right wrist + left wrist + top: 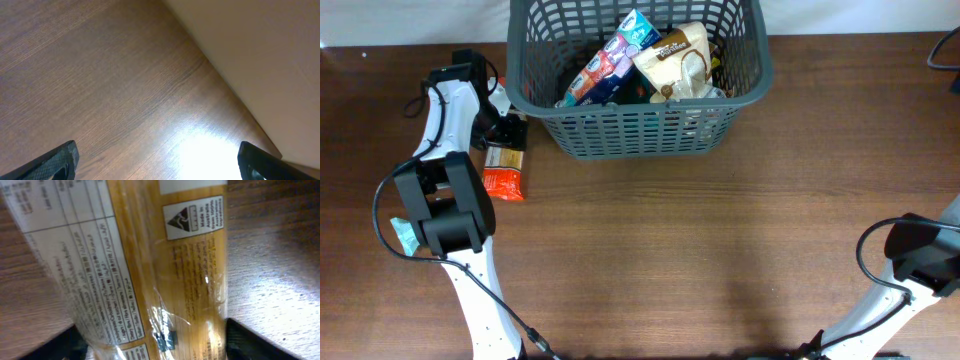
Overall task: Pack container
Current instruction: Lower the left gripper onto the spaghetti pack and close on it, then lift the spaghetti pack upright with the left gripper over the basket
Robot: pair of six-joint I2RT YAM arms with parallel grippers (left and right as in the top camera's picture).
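We see the container [637, 130] at the table's [700, 250] 12 o'clock, just at 3 o'clock from the left gripper [152, 337], whose jaws stand spread astride an orange packet [150, 255]. The right gripper [157, 160], far off at 4 o'clock, gapes too.

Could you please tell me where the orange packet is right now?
In the overhead view the orange packet lies on the table at the left, outside the container, beside the left arm.
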